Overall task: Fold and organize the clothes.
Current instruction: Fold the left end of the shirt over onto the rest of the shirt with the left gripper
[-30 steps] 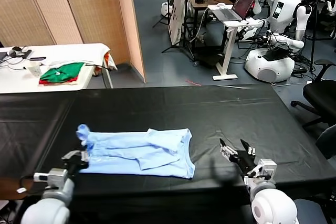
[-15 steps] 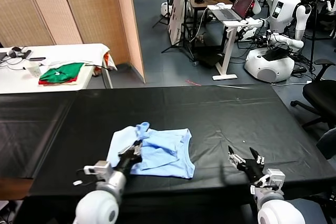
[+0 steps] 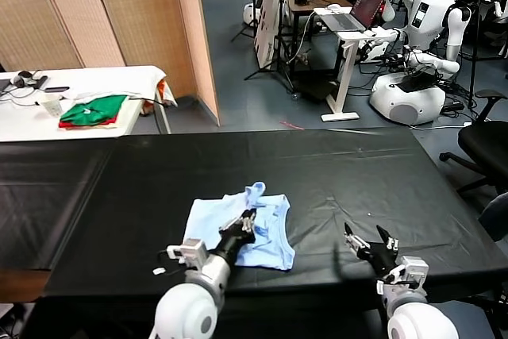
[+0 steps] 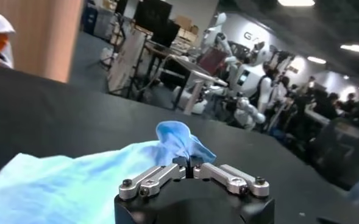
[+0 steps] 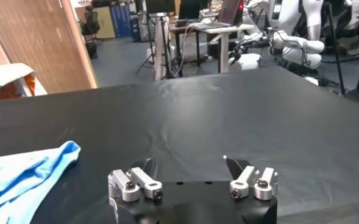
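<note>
The pale light-blue T-shirt (image 3: 238,232) lies partly folded on the black table (image 3: 357,172), near the front edge. My left gripper (image 3: 248,219) is shut on a bunched edge of the T-shirt (image 4: 178,141) and holds it raised over the folded part. The rest of the cloth (image 4: 57,185) spreads flat below the grip. My right gripper (image 3: 371,242) hovers open over bare table at the front right, well apart from the shirt, whose near edge (image 5: 27,173) shows in the right wrist view. The right gripper (image 5: 188,163) has nothing between its fingers.
A white side table (image 3: 87,85) at the back left carries green and red folded garments (image 3: 94,110). A wooden partition (image 3: 119,13), desks, a laptop (image 3: 357,12) and white robots (image 3: 417,37) stand beyond the black table. An office chair (image 3: 484,144) sits at the right.
My left gripper has carried the shirt's left end rightward across the garment, folding it over into a much shorter bundle. The right gripper has drawn back slightly toward the front edge.
</note>
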Available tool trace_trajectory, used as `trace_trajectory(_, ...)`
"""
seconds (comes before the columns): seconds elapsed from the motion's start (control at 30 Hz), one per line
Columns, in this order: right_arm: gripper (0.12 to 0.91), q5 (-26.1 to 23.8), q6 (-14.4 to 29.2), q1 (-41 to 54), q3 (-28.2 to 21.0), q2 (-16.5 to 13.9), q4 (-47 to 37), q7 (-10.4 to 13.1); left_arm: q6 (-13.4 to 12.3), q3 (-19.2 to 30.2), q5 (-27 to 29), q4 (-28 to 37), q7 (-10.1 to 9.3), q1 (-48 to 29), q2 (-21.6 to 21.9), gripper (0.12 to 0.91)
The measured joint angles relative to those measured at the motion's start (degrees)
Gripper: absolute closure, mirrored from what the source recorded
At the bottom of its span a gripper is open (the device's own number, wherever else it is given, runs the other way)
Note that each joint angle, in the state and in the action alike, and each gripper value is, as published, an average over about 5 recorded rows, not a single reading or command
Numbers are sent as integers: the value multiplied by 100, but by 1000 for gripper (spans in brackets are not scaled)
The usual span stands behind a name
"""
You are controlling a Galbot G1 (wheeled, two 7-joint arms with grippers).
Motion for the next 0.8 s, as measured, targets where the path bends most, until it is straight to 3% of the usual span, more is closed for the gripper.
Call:
trace_trajectory(0.33, 118, -17, 3, -21, -16, 0, -5, -29, -35, 185, 49, 313, 66, -112, -21, 862)
trace_trajectory(0.43, 118, -52, 3, -18, -52, -11, -12, -81, -88, 246, 9, 429, 77, -167, -29, 830)
trace_trajectory(0.53, 118, -97, 3, -21, -106, -52, -16, -170, -87, 314, -199, 504, 33, -192, -78, 692)
trace_trajectory(0.67, 118, -88, 16, -30, -208, -156, 1, -325, 1, 381, -657, 435, -116, -142, -153, 429)
trace_trajectory(0.8, 118, 45, 86, -27, -386, -315, 80, -493, -56, 335, -598, 251, -142, -101, -119, 207)
